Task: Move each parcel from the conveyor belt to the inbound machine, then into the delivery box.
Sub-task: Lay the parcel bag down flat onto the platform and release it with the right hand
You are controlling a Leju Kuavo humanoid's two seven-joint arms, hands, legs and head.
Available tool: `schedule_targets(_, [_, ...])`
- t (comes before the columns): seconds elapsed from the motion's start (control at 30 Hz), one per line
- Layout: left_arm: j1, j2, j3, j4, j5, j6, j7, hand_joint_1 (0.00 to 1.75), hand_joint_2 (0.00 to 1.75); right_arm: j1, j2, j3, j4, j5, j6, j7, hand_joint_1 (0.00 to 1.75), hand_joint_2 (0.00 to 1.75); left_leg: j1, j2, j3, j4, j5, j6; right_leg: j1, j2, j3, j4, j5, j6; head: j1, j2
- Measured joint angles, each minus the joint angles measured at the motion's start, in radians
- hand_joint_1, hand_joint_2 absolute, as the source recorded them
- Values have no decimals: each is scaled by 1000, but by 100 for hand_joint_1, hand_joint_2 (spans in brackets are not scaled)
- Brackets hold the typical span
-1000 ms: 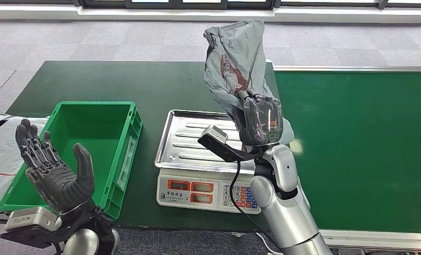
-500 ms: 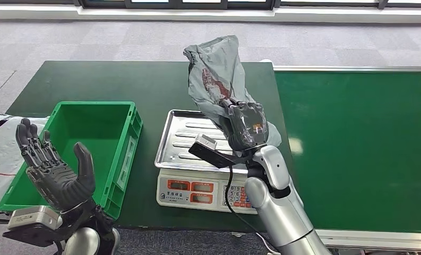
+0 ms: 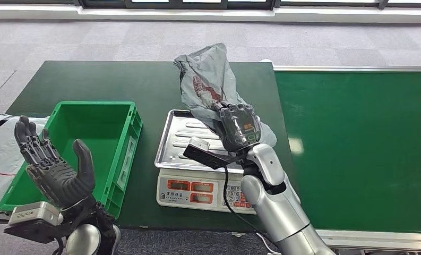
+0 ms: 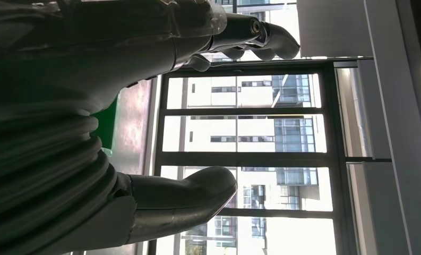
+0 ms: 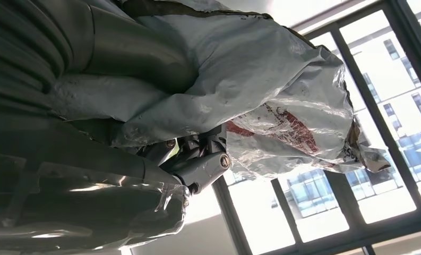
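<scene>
Right hand (image 3: 239, 126) grips the crumpled grey plastic mailer parcel with red print (image 3: 205, 85); fingers wrapped round its lower part, bag standing up and leaning far-left above the hand; parcel is held in the air over the right part of the ribbed steel tray (image 3: 184, 139) of the white weighing scale with orange displays and keypad (image 3: 197, 189); can't tell from the head view whether the bag's lower edge touches the tray.

Right wrist view fills in the grip: parcel (image 5: 282, 101) pressed between thick grey thumb and darker fingers (image 5: 200, 159), foil creased round them, red print facing out; window frames behind; it gives no sight of the scale.

Left hand (image 3: 51, 167) is raised at near left, palm up, fingers spread and upright, thumb apart, holding nothing; it sits just near of the green plastic crate (image 3: 120, 114), which stands left of the scale on the dark green table (image 3: 91, 79). Left wrist view confirms it: thumb (image 4: 187, 194) and fingertips (image 4: 266, 40) wide apart with bare window between them.

Head view alone gives the layout: brighter green conveyor belt (image 3: 357, 143) to the right of the scale; white printed bag (image 3: 1, 149) lying left of the crate, partly behind the left hand.
</scene>
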Motion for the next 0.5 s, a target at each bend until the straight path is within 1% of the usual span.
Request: schedule_targets(0.5, [-10, 0, 0, 12, 2, 0, -1, 0, 175, 0, 0, 5, 25, 3, 2, 5, 175, 175, 0, 0, 0, 0, 0, 0, 0, 0, 0, 0, 0, 0, 0, 0])
